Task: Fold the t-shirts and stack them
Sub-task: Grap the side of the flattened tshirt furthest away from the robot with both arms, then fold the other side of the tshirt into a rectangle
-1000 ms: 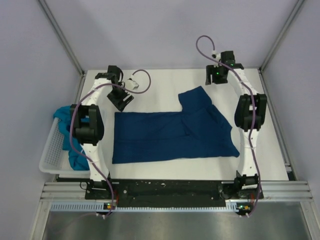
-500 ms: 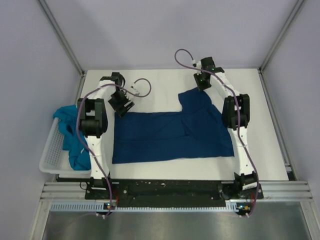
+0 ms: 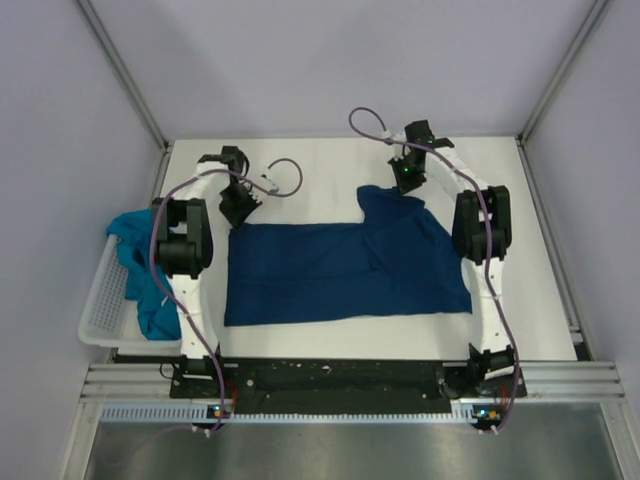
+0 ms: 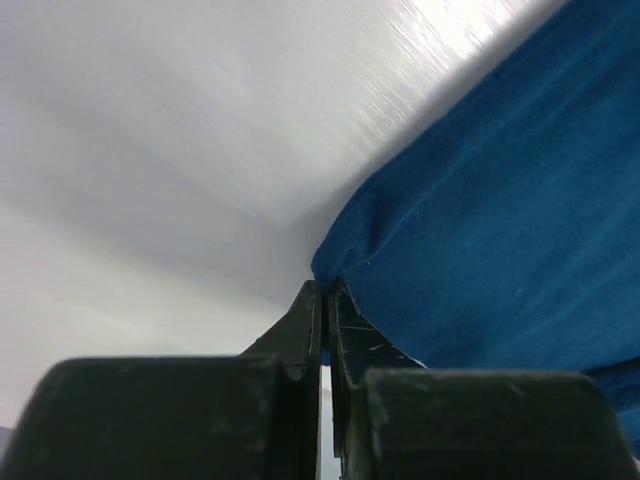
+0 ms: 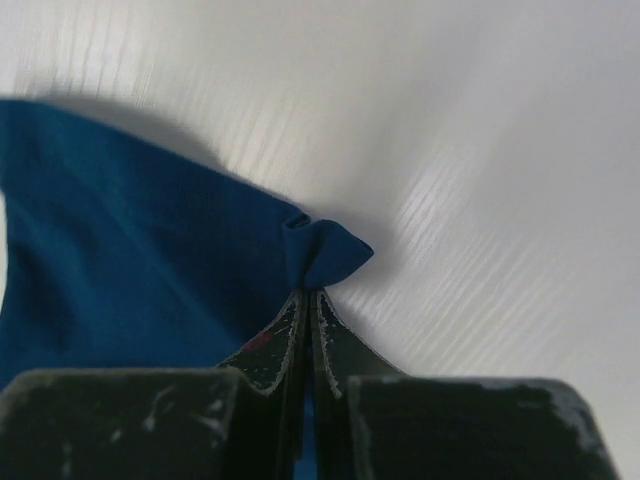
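Note:
A dark navy t-shirt (image 3: 340,265) lies spread flat across the middle of the white table, partly folded, with one flap reaching toward the far side. My left gripper (image 3: 238,212) is shut on its far left corner; in the left wrist view the cloth (image 4: 500,220) is pinched at the tips of the left gripper (image 4: 326,292). My right gripper (image 3: 405,185) is shut on the tip of the far flap; the right wrist view shows a small fold of cloth (image 5: 325,250) bunched at the right gripper (image 5: 306,292). A teal t-shirt (image 3: 140,270) lies crumpled in the basket on the left.
A white lattice basket (image 3: 100,310) hangs off the table's left edge, holding the teal shirt. Grey walls and metal frame posts close in the table on three sides. Purple cables loop over both wrists.
Both grippers came down onto the navy shirt's far edge and shut on it. The right arm swung left and nearer, from the far right corner to the flap tip.

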You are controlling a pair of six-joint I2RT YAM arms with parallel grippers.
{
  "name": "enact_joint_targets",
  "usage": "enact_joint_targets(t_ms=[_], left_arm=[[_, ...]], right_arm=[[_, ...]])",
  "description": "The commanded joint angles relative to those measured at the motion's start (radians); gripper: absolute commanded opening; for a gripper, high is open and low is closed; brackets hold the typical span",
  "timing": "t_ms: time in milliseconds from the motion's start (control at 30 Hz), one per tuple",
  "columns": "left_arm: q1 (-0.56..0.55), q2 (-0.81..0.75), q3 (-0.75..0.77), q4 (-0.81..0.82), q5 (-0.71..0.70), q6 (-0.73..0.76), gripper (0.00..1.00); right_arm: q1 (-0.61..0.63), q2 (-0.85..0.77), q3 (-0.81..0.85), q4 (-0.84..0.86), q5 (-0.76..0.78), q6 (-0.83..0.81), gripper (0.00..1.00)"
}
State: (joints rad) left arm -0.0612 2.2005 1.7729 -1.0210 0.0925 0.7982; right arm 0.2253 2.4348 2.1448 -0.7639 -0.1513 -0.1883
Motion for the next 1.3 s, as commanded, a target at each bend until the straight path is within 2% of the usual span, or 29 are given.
enact_joint_targets(t_ms=[0,233,400,567,733,967,1267], left_arm=[[0.001,-0.178,-0.094,0.097,0.03,-0.002,0.0],[-0.009,-0.349,-0.263,0.168,0.027,0.045,0.0],[-0.009,-0.441,-0.354,0.179,0.015,0.079,0.0],[-0.009,-0.53,-0.429,0.187,0.012,0.13,0.0],[-0.009,-0.587,-0.467,0.176,0.013,0.168,0.0],[-0.011,-0.633,-0.595,0.148,0.027,0.226,0.0],[-0.011,-0.651,-0.748,0.171,0.02,0.242,0.0]], right_arm=[[0.006,-0.253,-0.184,0.012,-0.068,0.01,0.0],[0.006,-0.592,-0.515,0.1,-0.062,0.035,0.0],[0.005,-0.808,-0.727,0.092,-0.044,0.026,0.0],[0.005,-1.015,-0.916,0.037,-0.005,-0.112,0.0],[0.005,-1.169,-1.033,-0.003,0.044,-0.204,0.0],[0.02,-1.258,-1.183,-0.005,-0.013,-0.298,0.0],[0.042,-1.116,-1.226,0.002,0.004,-0.296,0.0]])
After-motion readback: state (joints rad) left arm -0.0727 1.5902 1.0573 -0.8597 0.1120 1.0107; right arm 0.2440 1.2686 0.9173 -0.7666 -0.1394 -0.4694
